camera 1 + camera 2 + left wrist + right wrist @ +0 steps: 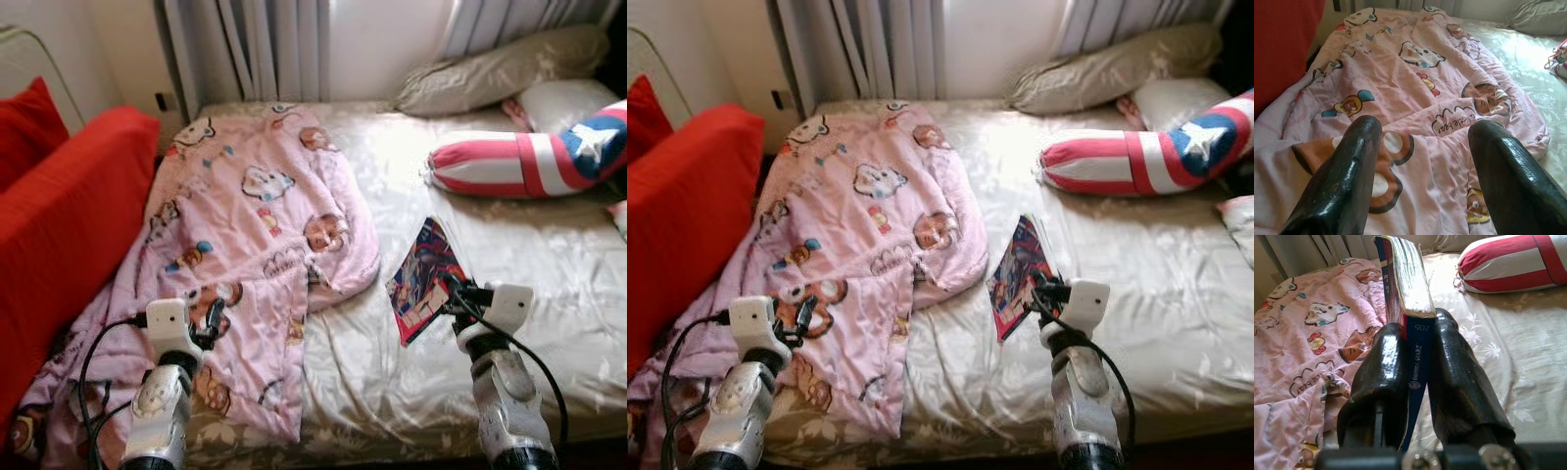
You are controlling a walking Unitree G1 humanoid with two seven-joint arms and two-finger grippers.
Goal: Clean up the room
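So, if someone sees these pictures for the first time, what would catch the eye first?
Most likely the pink cartoon blanket, spread rumpled over the robot's left part of the bed and hanging off its near edge beside the red sofa. Next, the right gripper, jaws shut on a colourful book held up over the sheet. The left gripper hovers open above the blanket, and a red, white and blue star pillow lies at the far right.

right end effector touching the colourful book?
Touching. In the right wrist view both black fingers of the right end effector press flat against the covers of the thin colourful book, no gap on either side.
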